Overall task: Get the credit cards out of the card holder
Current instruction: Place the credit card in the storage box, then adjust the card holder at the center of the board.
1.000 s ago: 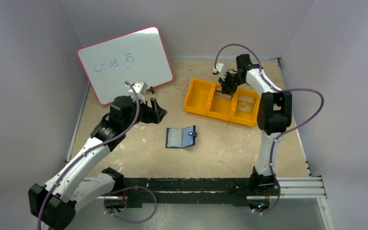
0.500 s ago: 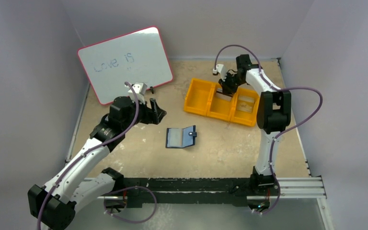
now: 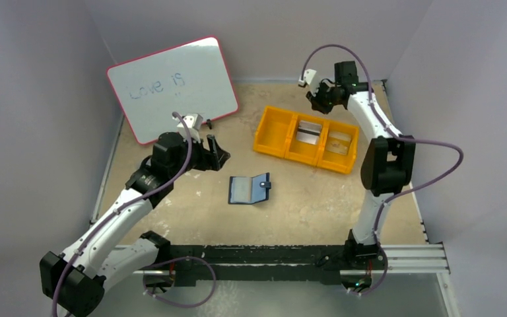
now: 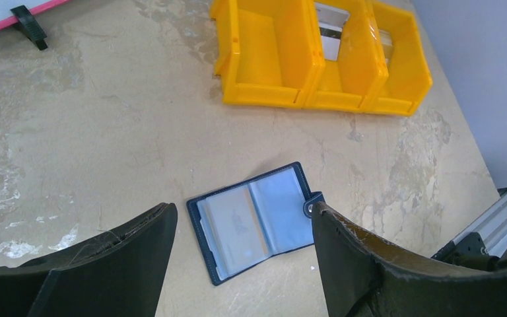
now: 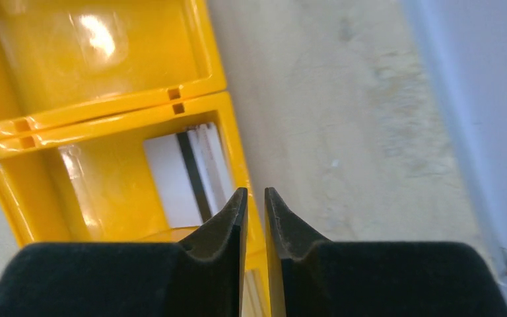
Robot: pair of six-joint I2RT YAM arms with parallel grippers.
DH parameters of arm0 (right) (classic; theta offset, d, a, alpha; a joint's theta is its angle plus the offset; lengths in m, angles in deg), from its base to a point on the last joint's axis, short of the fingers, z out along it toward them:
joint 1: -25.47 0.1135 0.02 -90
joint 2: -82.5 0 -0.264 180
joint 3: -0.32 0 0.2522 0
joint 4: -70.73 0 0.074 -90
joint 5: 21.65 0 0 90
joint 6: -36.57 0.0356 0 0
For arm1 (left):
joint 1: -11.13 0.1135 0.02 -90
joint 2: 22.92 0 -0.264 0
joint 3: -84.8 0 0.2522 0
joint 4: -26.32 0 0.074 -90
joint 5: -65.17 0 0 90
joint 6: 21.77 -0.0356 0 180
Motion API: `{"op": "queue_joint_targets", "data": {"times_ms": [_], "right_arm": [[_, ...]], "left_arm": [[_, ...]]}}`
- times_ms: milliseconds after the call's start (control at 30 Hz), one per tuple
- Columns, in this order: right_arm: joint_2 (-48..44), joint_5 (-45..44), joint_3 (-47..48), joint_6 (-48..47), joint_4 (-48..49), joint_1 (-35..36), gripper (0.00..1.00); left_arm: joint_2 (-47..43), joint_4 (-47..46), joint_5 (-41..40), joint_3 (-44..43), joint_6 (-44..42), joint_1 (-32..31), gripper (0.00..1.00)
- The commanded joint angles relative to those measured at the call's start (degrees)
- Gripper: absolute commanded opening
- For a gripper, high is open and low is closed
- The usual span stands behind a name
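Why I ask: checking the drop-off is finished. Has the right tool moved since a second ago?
Yes. The right tool has pulled back from over the orange tray's middle compartment toward the back wall, past the tray's far rim.

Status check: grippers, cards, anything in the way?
Left gripper open, poised by opened card holder. Right gripper barely parted, empty, above tray's far side. Credit cards in two tray compartments. Nothing obstructing.

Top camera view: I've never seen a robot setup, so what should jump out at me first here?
The bright orange-yellow three-compartment tray at the far right of the table grabs the eye, with a whitish card lying in its middle compartment. At far left a pink-rimmed whiteboard reading "Love is" stands propped, and a navy card holder lies open at the centre.
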Motion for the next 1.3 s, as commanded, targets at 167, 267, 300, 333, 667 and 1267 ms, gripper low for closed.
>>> {"op": "queue_joint_targets", "data": {"times_ms": [167, 267, 300, 333, 667, 1267], "right_arm": [[-18.54, -0.46, -11.63, 16.96, 17.43, 1.5, 0.19], [-27.23, 0.94, -21.84, 34.09, 31.16, 1.69, 0.21], [-29.47, 0.58, -24.99, 42.71, 35.41, 1.69, 0.29], [-31.43, 2.03, -27.36, 49.91, 38.3, 1.68, 0.33], [-35.15, -9.11, -42.48, 78.91, 39.34, 25.89, 0.32], [-16.95, -35.52, -37.98, 89.2, 28.1, 48.88, 0.44]], "left_arm": [[0.82, -5.45, -1.65, 1.51, 4.17, 0.24, 0.74], [1.49, -5.89, -3.17, 2.64, 5.62, 0.24, 0.74], [1.81, -5.98, -3.74, 2.98, 6.05, 0.24, 0.74], [2.21, -5.96, -4.58, 3.41, 6.58, 0.24, 0.73], [3.72, -3.58, -15.45, 8.68, 15.07, 0.24, 0.71], [-10.98, 2.58, -30.3, 14.44, 23.34, 0.24, 0.69]]}}
